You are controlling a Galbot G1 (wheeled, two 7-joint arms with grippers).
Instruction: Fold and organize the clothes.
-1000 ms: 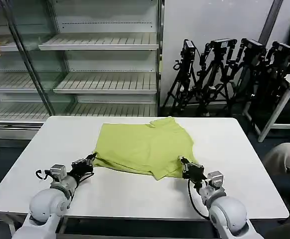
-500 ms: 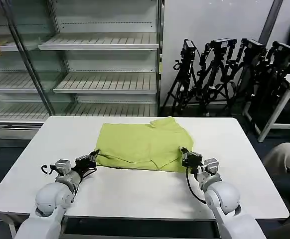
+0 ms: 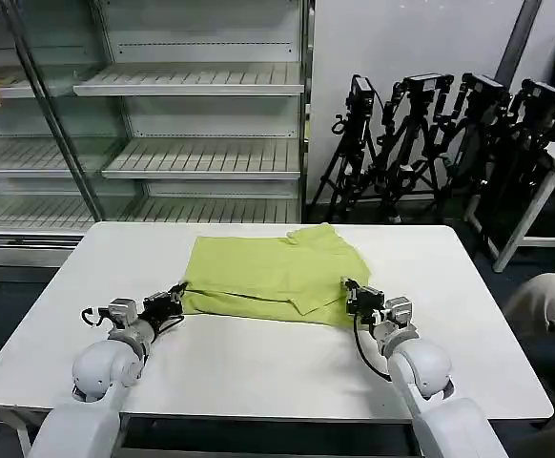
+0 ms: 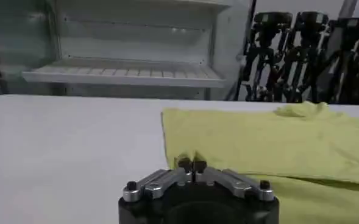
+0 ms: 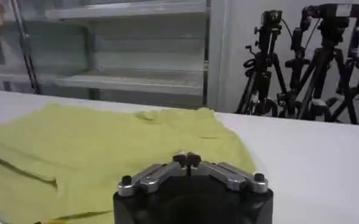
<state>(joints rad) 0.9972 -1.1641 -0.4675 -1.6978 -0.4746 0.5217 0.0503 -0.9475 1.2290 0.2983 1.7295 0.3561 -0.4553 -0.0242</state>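
T-shirt (image 3: 273, 272) on table (image 3: 258, 372), near hem pinched between left gripper (image 3: 177, 296) and right gripper (image 3: 351, 294); wrist views show both fingertip pairs clamped together on fabric.

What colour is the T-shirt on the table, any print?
Plain yellow-green T-shirt, no print visible; clearest in the head view.
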